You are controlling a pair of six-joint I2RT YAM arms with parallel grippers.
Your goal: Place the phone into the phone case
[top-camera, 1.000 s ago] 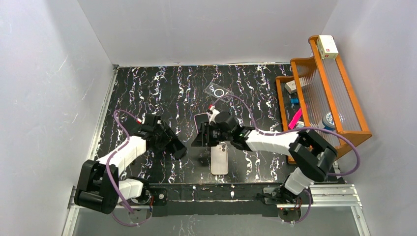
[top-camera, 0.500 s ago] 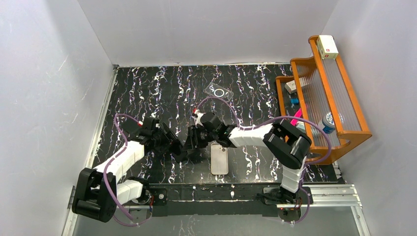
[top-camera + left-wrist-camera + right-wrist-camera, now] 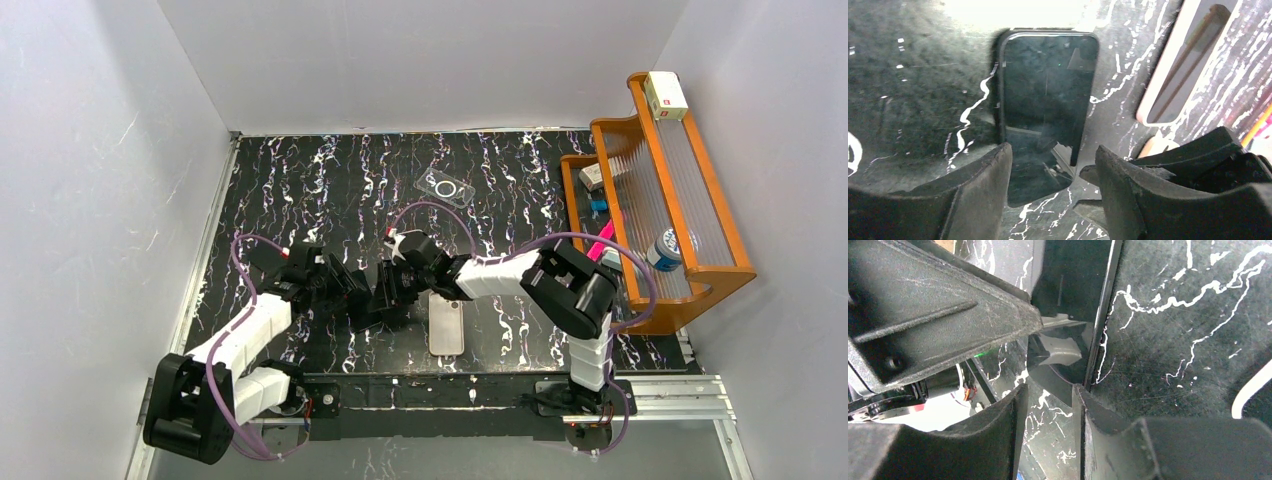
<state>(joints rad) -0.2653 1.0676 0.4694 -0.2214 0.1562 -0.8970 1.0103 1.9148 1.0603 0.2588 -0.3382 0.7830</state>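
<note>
A black phone (image 3: 1045,90) lies flat, screen up, on the marbled table; it also shows in the right wrist view (image 3: 1073,285). My left gripper (image 3: 1053,155) is open and straddles the phone's near end. In the top view it (image 3: 362,305) meets my right gripper (image 3: 392,292), and the two hide the phone. My right gripper (image 3: 1050,390) is open, with one fingertip against the phone's edge. A light, white-rimmed phone-shaped piece (image 3: 445,325) lies just to the right, also in the left wrist view (image 3: 1178,65); I cannot tell whether it is a case. A clear case (image 3: 445,187) lies at the back.
An orange wooden rack (image 3: 690,190) with small items stands at the right edge of the table. White walls close in the left, back and right sides. The arms' mounting rail (image 3: 440,390) runs along the near edge.
My right gripper has moved left and nearer toward the black phone, which now lies flat. My left gripper has barely moved. The light piece and the clear case have not moved.
</note>
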